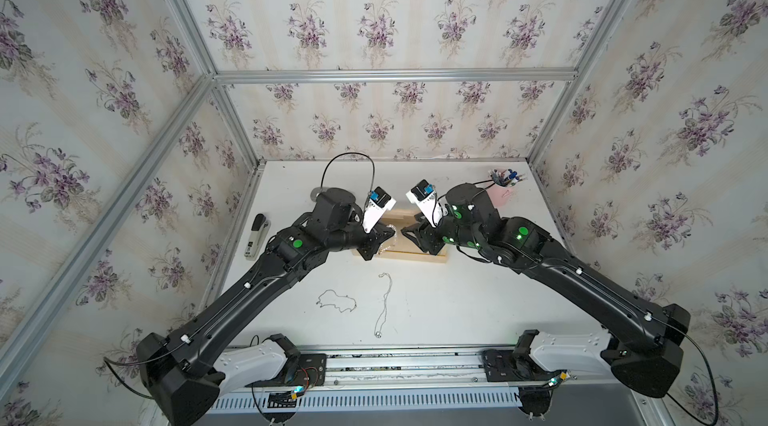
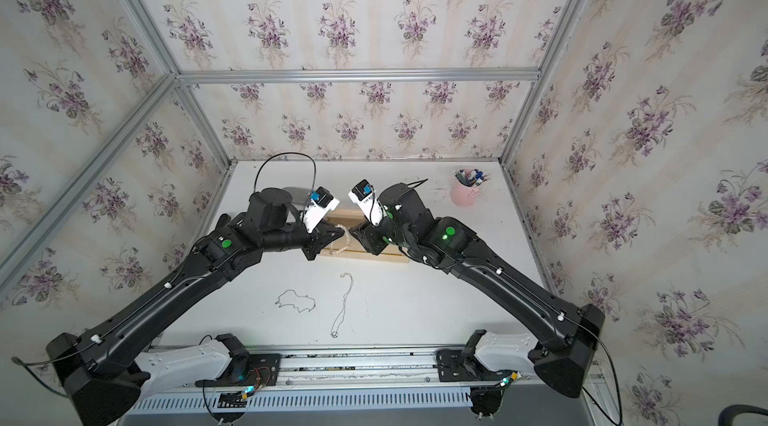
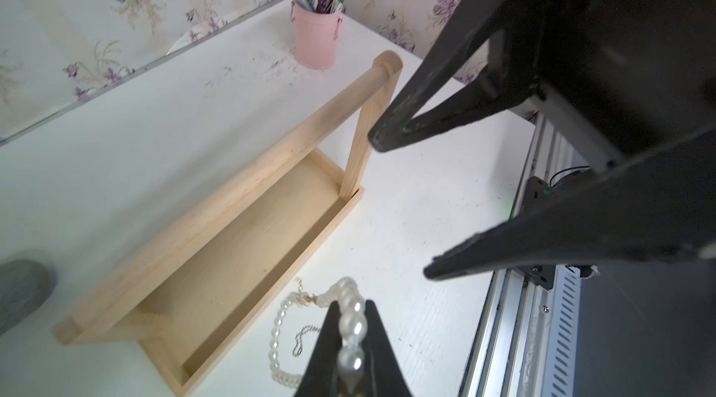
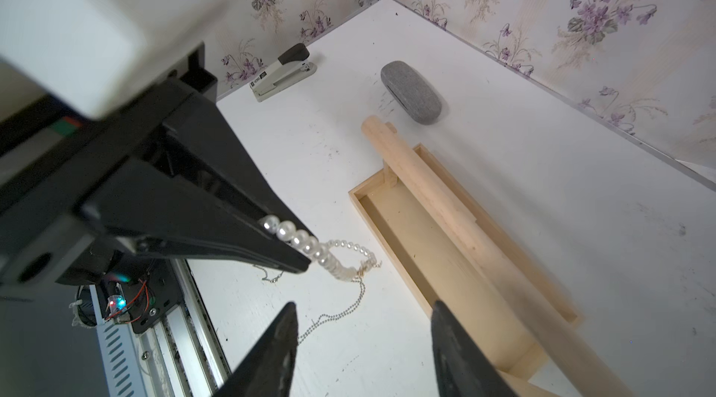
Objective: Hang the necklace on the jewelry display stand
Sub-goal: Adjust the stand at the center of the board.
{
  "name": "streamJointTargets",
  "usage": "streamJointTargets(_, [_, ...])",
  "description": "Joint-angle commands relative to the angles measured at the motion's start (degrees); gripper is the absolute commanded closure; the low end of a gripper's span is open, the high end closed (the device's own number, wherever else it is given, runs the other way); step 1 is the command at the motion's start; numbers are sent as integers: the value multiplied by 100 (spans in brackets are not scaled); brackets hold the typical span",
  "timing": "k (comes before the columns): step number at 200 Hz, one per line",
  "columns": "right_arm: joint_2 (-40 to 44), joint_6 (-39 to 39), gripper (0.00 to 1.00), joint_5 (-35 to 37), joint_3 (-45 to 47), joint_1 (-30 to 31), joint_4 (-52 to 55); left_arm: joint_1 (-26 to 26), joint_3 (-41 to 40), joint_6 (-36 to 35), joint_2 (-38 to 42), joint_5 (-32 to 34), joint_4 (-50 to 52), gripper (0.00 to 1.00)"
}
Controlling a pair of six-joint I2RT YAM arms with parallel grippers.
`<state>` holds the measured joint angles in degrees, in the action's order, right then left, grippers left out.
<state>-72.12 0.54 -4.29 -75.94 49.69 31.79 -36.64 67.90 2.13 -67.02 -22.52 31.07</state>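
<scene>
The jewelry display stand point(image 1: 419, 258) is a light wooden frame at mid table, with its top rail point(image 3: 271, 159) bare above the base tray point(image 4: 407, 251). My left gripper point(image 3: 350, 306) is shut on a white pearl necklace point(image 3: 353, 323), pinching a few beads between its fingertips. The rest of the strand point(image 4: 348, 246) droops in a loop on the near side of the stand, also seen in a top view point(image 2: 343, 233). My right gripper point(image 4: 364, 306) faces the left one point(image 4: 304, 259) over the stand and is open, with nothing between its fingers.
Two thin chain necklaces point(image 1: 336, 301) point(image 1: 384, 303) lie on the white table in front of the stand. A stapler point(image 1: 257, 235) sits at the left, a grey oval case point(image 4: 410, 91) behind the stand and a pink cup of pens point(image 2: 467, 191) at the back right.
</scene>
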Motion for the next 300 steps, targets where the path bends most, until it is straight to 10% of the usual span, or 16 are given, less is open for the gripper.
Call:
streamJointTargets(1, [42, 96, 42, 22, -18, 3, -382, 8, 314, 258, -152, 734, 1168, 100])
streamJointTargets(91, [653, 328, 37, 439, 655, -345, -695, 482, 956, 934, -752, 1343, 1994, 99])
streamJointTargets(300, [1573, 1079, 37, 400, 2446, -1645, -719, 975, 2404, 1571, -2087, 427, 1710, 98])
